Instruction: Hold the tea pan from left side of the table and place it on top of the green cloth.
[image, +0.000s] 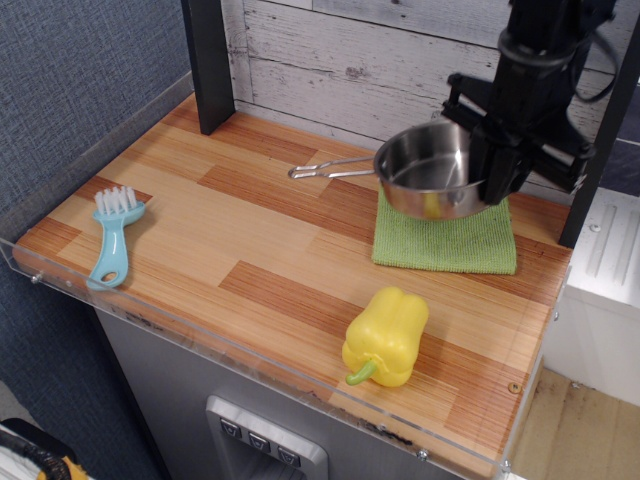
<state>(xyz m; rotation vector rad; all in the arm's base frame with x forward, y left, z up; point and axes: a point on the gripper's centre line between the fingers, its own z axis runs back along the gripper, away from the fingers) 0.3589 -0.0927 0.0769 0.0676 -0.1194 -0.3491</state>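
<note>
The shiny steel tea pan (428, 172) hangs just above the green cloth (447, 241), over its back half. Its wire-loop handle (330, 170) points left. My black gripper (492, 178) comes down from the top right and is shut on the pan's right rim. The green cloth lies flat on the right of the wood-plank table (250, 240); the pan hides its far edge. I cannot tell whether the pan's base touches the cloth.
A yellow bell pepper (386, 338) lies in front of the cloth near the table's front rim. A light-blue brush (114, 236) lies at the left edge. A black post (210, 62) stands at the back left, another at the far right (600, 140).
</note>
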